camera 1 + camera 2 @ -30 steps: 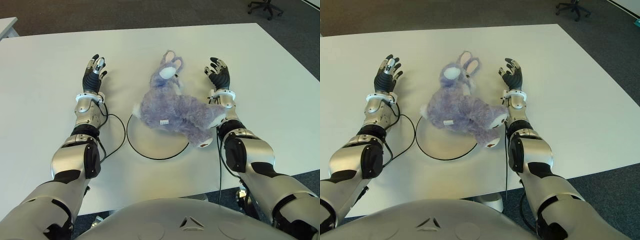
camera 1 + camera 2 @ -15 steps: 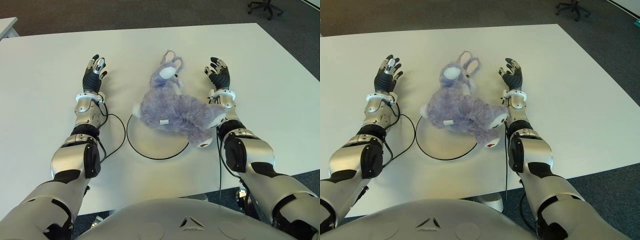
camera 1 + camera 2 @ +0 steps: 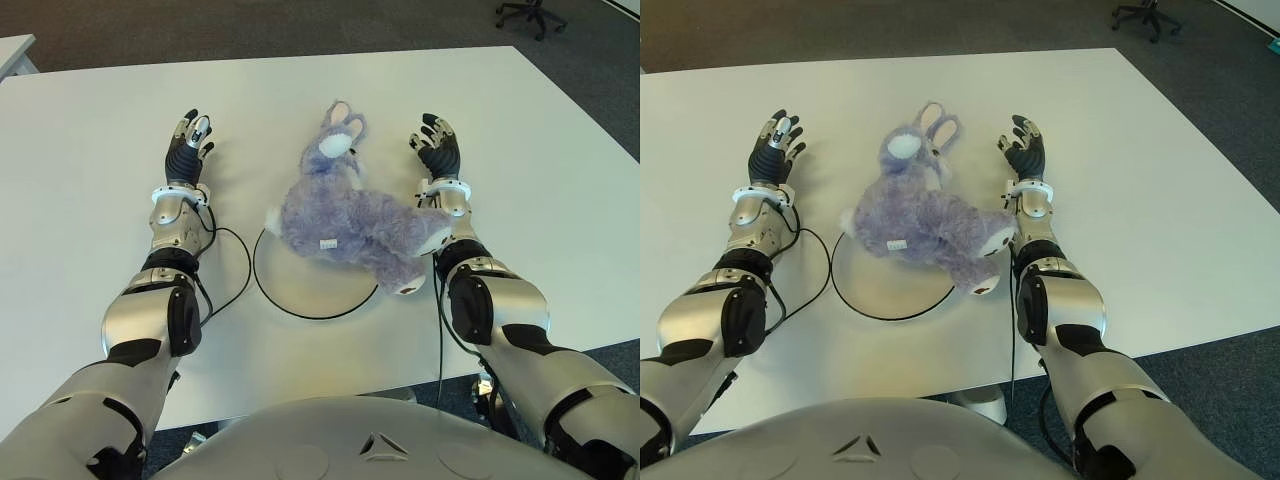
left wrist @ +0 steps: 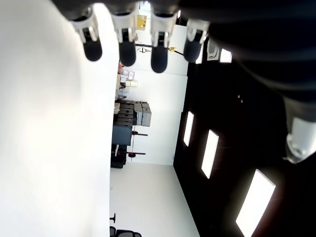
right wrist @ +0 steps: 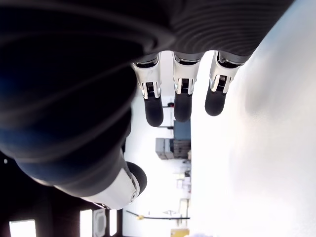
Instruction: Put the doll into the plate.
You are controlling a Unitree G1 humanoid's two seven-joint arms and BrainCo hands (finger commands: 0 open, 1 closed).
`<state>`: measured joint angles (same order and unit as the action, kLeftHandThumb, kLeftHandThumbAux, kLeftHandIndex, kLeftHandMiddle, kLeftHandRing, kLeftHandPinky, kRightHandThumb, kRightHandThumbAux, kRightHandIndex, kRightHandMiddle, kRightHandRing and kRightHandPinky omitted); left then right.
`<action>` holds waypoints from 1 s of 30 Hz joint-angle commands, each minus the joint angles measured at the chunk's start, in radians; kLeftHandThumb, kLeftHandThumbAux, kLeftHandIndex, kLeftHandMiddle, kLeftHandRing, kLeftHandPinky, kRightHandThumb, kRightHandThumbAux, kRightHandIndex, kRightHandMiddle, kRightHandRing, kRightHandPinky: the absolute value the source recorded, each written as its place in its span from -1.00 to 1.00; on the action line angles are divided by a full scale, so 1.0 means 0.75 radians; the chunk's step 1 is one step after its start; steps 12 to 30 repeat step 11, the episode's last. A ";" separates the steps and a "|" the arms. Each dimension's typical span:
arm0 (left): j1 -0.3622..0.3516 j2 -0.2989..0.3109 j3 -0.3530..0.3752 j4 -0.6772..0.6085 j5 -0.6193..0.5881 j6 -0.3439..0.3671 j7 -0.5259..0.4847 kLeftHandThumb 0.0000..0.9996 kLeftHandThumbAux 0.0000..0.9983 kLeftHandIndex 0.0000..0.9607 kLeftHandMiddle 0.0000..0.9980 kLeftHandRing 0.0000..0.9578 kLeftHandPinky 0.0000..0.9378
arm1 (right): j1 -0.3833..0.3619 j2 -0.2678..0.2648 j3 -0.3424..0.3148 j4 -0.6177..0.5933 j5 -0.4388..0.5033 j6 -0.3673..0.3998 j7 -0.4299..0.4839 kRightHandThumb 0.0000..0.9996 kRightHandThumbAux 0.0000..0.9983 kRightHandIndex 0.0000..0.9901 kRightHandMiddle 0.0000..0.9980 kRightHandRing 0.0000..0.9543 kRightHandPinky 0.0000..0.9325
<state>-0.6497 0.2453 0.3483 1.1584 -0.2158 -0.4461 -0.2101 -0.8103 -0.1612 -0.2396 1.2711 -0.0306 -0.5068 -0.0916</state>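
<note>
Both hands are held thumb-up, palms facing inward, with fingers spread, holding nothing: left hand (image 3: 187, 145) left of the doll (image 3: 350, 222), right hand (image 3: 437, 148) right of it. The doll lies partly over the plate (image 3: 300, 290), on the table (image 3: 90, 230).

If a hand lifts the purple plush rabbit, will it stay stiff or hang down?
The plush rabbit looks soft and furry, so it would probably sag and feel light. Its ears would likely flop. Lying half across the plate, it should not roll, though pushing it may drag the fur.
</note>
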 commanded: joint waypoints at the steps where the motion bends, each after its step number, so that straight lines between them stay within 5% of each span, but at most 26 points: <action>1: 0.081 -0.034 0.001 0.077 0.002 0.054 0.017 -1.00 -0.04 -0.81 -0.76 -0.82 -0.92 | 0.087 0.027 0.000 0.065 0.007 0.054 0.001 0.13 0.71 -0.60 -0.73 -0.80 -0.78; 30: 0.080 -0.031 -0.001 0.079 0.005 0.050 0.016 -1.00 -0.04 -0.80 -0.75 -0.81 -0.92 | 0.086 0.028 0.001 0.066 0.005 0.053 -0.006 0.15 0.71 -0.53 -0.72 -0.82 -0.83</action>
